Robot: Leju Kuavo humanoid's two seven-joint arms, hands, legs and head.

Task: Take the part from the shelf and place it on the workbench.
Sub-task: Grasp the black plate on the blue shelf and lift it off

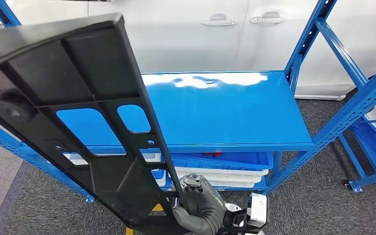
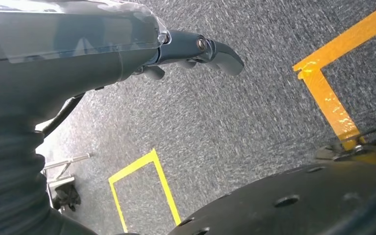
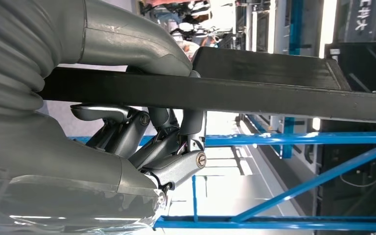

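Observation:
The part [image 1: 78, 112] is a long black plastic panel with ribs and cut-outs. It stands tilted across the left of the head view, in front of the blue shelf [image 1: 225, 107]. My right hand [image 1: 198, 203] grips its lower end from the right. In the right wrist view the thumb [image 3: 142, 49] lies over the part's dark edge [image 3: 274, 98] and the fingers [image 3: 176, 166] curl under it. My left hand [image 2: 196, 51] hangs over grey carpet [image 2: 225, 122], fingers stretched out and holding nothing.
The shelf's top board is bare and glossy, with blue uprights [image 1: 318, 29] on its right. Blue and white bins [image 1: 225, 166] sit on the level below. A white car [image 1: 200, 29] stands behind. Yellow tape lines [image 2: 323, 93] mark the carpet.

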